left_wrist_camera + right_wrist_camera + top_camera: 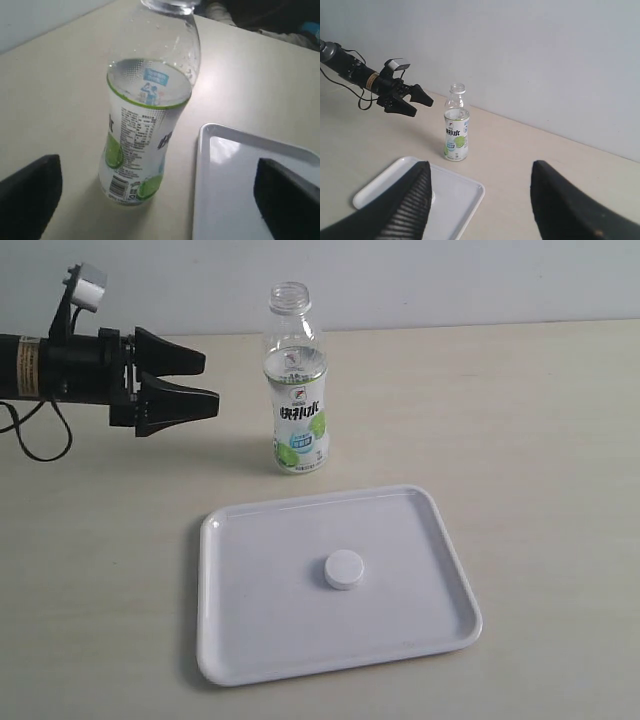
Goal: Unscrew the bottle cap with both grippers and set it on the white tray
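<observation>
On the outside camera the job looks done: the bottle cap lies mid white tray, the bottle stands uncapped behind it, and the left gripper hangs beside the bottle, spread wide, apart from it. Its wrist camera misses the cap. Only the right wrist camera shows the right gripper, half open and empty; I reckon just backing away remains

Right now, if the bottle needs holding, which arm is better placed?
Left, probably. The left gripper hangs open beside the bottle, aimed at it; the right gripper, also open, sits well back beyond the white tray.
</observation>
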Robot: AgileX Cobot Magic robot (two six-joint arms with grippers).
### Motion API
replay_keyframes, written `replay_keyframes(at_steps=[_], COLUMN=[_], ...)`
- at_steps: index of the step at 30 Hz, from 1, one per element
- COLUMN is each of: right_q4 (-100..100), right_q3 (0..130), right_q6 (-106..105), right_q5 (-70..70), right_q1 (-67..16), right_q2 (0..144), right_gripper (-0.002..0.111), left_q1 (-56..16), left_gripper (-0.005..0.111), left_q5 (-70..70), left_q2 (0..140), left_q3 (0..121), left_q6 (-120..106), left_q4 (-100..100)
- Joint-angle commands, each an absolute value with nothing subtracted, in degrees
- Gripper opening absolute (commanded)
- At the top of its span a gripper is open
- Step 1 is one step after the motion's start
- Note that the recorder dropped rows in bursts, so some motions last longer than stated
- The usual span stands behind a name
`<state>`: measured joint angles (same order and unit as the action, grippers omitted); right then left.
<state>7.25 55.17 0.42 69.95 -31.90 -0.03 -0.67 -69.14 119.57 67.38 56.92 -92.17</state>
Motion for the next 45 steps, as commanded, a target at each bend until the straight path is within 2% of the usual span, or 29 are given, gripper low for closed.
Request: replay_keyframes(at_steps=[1,25,34,37,38,40,42,45], right_q4=[7.68,7.68,8.17,8.16,8.16,8.16,8.16,9.08], right_q3=[55.21,55.21,55.21,54.56,54.1,52.99,52.02,50.66], right_q6=[0.0,0.0,0.0,0.0,0.0,0.0,0.0,0.0], right_q5=[69.96,69.96,69.96,69.96,69.96,69.96,69.96,69.96], right_q1=[-31.95,-31.95,-31.95,-31.95,-31.95,-31.95,-31.95,-31.95], right_q2=[0.0,0.0,0.0,0.0,0.0,0.0,0.0,0.0], right_gripper=[0.056,0.056,0.056,0.056,0.056,0.056,0.056,0.056], left_q1=[-0.6,-0.71,-0.94,-1.2,-1.2,-1.2,-0.93,-0.63], left_gripper=[0.105,0.105,0.103,0.086,0.073,0.043,0.001,0.006], left_q5=[-69.96,-69.96,-69.96,-69.96,-69.96,-69.96,-69.96,-69.96], left_q2=[119.08,119.08,119.08,119.08,118.99,118.99,118.99,119.09], left_q3=[67.47,67.47,67.47,67.47,67.47,67.47,67.47,67.47], left_q6=[57.32,65.78,68.09,68.09,68.09,68.09,68.09,69.2], left_q4=[-93.0,-91.56,-84.22,-81.82,-81.55,-81.3,-81.16,-81.2])
